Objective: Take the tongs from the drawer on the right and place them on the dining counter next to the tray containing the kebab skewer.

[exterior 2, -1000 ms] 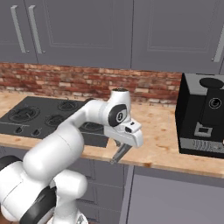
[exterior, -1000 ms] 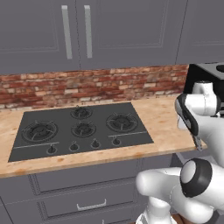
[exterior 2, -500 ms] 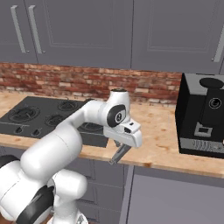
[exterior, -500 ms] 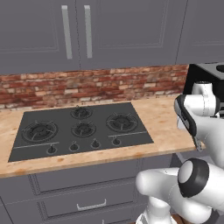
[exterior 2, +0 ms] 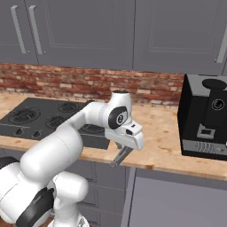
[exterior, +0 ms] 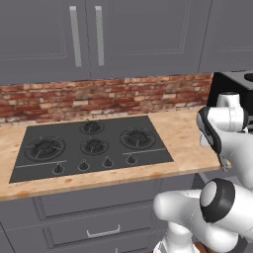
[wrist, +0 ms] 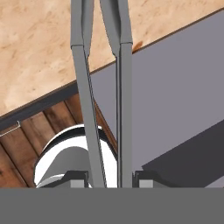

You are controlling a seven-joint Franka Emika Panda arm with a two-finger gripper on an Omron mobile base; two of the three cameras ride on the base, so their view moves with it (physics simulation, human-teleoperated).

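While the gripper [wrist: 105,179] is poised at the front edge of the hob counter [exterior 2: 164,146], right of the black hob [exterior: 91,146], the tongs [wrist: 103,87] are clamped between its narrowed fingers [wrist: 76,178], arms pointing downward.

Slim grey metal tongs [wrist: 105,109], two thin arms nearly closed. Pinched between dark fingertips [wrist: 77,178], hanging slanted before counter edge [exterior 2: 121,156].
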